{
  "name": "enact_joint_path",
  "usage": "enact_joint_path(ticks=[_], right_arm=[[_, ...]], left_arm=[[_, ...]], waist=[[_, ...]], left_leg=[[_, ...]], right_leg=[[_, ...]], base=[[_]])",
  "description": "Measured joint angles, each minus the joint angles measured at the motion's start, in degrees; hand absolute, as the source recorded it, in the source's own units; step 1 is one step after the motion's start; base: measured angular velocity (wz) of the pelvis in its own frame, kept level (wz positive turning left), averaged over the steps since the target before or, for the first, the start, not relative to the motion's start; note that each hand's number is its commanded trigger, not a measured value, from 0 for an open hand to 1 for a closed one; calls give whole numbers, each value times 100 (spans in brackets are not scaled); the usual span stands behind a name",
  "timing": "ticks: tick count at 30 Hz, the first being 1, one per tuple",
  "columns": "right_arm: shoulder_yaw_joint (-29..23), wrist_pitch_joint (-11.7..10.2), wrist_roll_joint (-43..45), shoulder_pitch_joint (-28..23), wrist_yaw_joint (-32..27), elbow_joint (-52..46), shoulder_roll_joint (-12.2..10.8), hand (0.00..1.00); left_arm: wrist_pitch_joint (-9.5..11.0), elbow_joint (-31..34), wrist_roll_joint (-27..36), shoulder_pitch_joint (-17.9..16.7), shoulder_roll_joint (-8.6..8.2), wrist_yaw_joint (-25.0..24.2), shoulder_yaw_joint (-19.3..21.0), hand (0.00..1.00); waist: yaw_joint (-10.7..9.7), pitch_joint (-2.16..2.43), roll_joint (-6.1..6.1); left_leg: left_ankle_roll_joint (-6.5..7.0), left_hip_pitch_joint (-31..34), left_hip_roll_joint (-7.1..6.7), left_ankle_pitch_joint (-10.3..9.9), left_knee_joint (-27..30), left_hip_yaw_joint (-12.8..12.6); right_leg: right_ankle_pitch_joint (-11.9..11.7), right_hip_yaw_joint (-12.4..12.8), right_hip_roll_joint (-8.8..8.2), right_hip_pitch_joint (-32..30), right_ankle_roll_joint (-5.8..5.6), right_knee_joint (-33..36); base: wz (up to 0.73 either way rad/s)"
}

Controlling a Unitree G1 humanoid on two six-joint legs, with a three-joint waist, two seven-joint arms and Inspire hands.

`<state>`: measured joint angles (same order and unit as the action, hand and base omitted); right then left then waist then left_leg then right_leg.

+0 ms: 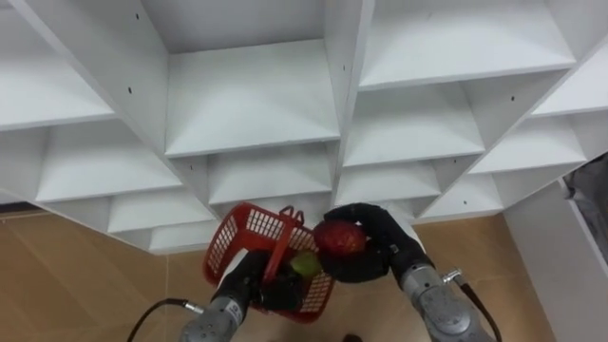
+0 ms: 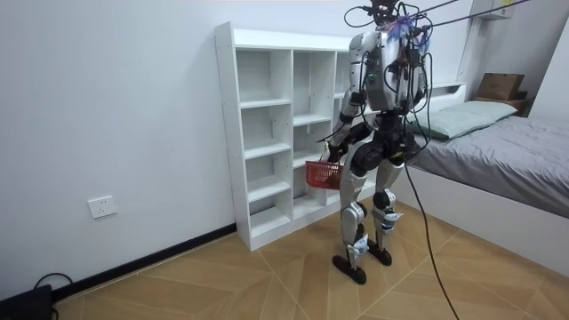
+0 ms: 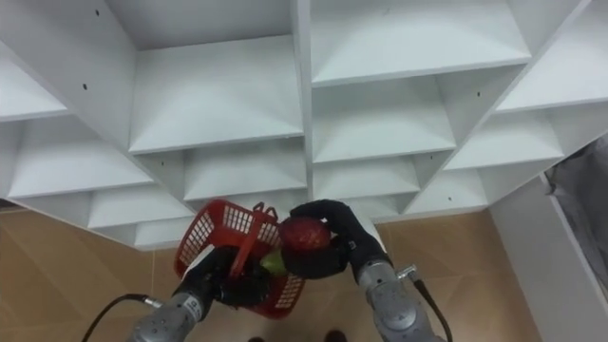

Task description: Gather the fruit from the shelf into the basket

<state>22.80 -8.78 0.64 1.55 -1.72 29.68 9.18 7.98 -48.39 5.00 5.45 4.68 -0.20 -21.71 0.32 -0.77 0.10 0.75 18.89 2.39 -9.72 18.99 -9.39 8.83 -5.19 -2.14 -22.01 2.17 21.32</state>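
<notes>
closet (image 1: 252, 95) cropped, green fruit (image 1: 306, 263) — half hidden

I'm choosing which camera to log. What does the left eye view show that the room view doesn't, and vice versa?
Left eye view: the right hand, fingers curled round a red fruit, and a green fruit in the red basket. Room view: the robot standing before the white shelf unit, a bed, a wall socket. Both: that shelf unit and the red basket, held by the left hand.
</notes>
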Motion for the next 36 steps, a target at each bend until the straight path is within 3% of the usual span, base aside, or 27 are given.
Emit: enact_joint_path(ticks=[5, 23, 24, 25, 26, 27, 28, 36], right_arm=[[82, 1, -31, -51, 161, 142, 3, 100], [70, 1, -36, -10, 322, 522, -62, 100], [70, 2, -36, 2, 322, 561, -64, 96], [72, 4, -35, 4, 322, 592, -67, 58], [73, 6, -35, 4, 332, 605, -66, 40], [74, 6, -35, 4, 339, 608, -67, 5], [74, 7, -35, 5, 356, 608, -79, 0], [79, 7, -47, 108, 405, 806, -122, 0]], left_arm=[[0, 3, -1, 2, -22, -65, -124, 100], [60, 276, -5, 0, 3, -164, -165, 100], [60, 269, -5, 0, 5, -168, -170, 100], [60, 266, -5, -3, 9, -175, -174, 100], [60, 266, -5, -10, 10, -180, -174, 100], [60, 266, -4, -12, 10, -182, -174, 100], [60, 266, -4, -12, 11, -186, -174, 100], [59, 266, -6, -42, 81, -232, -302, 100]], waist=[[-6, -22, 66], [4, -55, 58], [4, -57, 57], [7, -65, 55], [7, -70, 51], [8, -71, 49], [12, -72, 48], [5, -72, 46]], left_leg=[[-1, -64, 11, 1, -48, -1], [-1, -60, -4, 1, -149, -1], [-1, -58, -4, 1, -149, -2], [-1, -54, -5, 1, -150, -2], [-1, -51, -5, 1, -151, -3], [-1, -49, -5, 1, -151, -1], [-1, -41, -5, 1, -151, 1], [-1, 10, -11, 2, -149, 6]], right_leg=[[-37, 2, 14, 82, -4, -79], [-37, 29, 28, 82, -9, -182], [-37, 31, 28, 82, -9, -182], [-37, 31, 28, 82, -10, -185], [-36, 31, 28, 81, -11, -196], [-36, 31, 27, 80, -11, -207], [-36, 31, 28, 79, -12, -239], [-25, 43, 16, -20, -23, -153]], base=[[0], [0], [0], [0], [0], [0], [0], [0]])
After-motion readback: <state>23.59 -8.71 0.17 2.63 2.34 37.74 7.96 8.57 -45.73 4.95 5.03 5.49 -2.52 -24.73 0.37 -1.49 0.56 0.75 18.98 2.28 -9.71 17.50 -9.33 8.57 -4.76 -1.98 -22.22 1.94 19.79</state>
